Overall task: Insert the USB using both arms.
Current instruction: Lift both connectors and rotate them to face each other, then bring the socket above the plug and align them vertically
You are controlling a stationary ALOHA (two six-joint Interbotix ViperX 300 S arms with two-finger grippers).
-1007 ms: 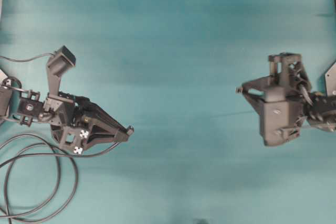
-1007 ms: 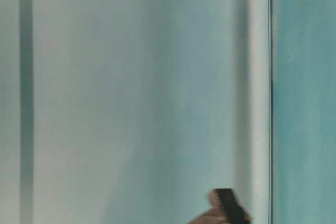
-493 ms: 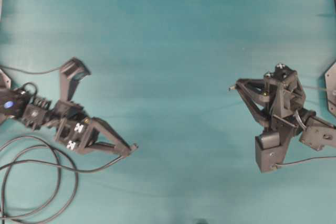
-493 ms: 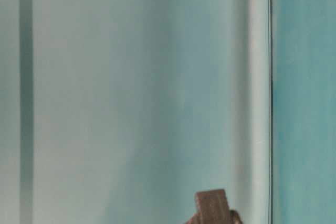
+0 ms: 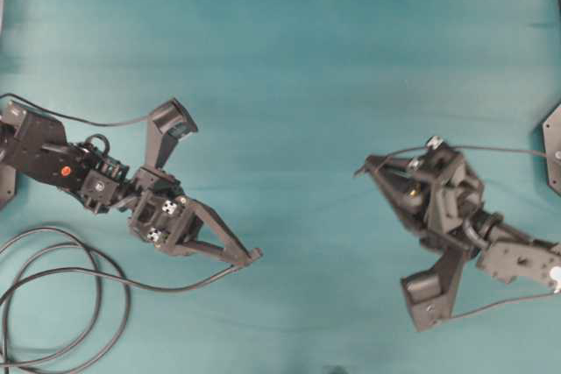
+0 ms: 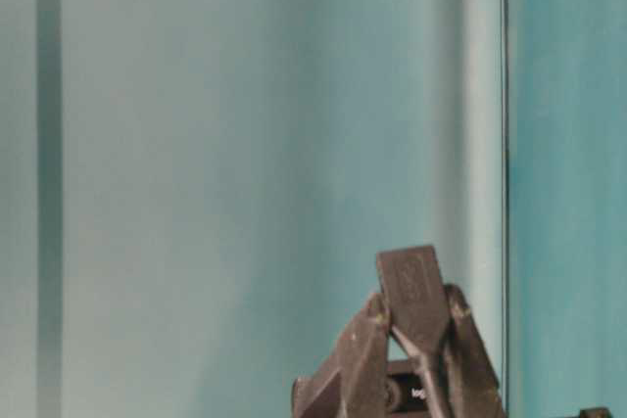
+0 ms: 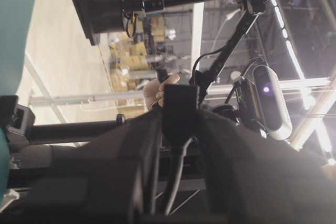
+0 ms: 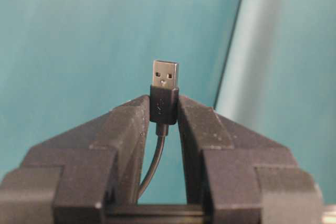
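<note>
Right claw point(image 8: 164, 111) pinches silvery-tipped USB point(image 8: 165, 75); left claw point(image 7: 178, 124) pinches a blocky, seemingly matte-black head point(image 7: 179, 109).

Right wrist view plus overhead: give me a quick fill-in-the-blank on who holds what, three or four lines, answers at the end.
1. The right pincer is shut on the USB, whose silvery tip sticks out ____ the fingertips.
2. The left pincer grips the dark wedge-shaped head of the ____ cable.
3. In the overhead view that cable lies coiled on the teal table at the lower ____.
4. The two pincers are ____ each other, not touching.

Missing words: beyond; looped; left; apart from
</note>
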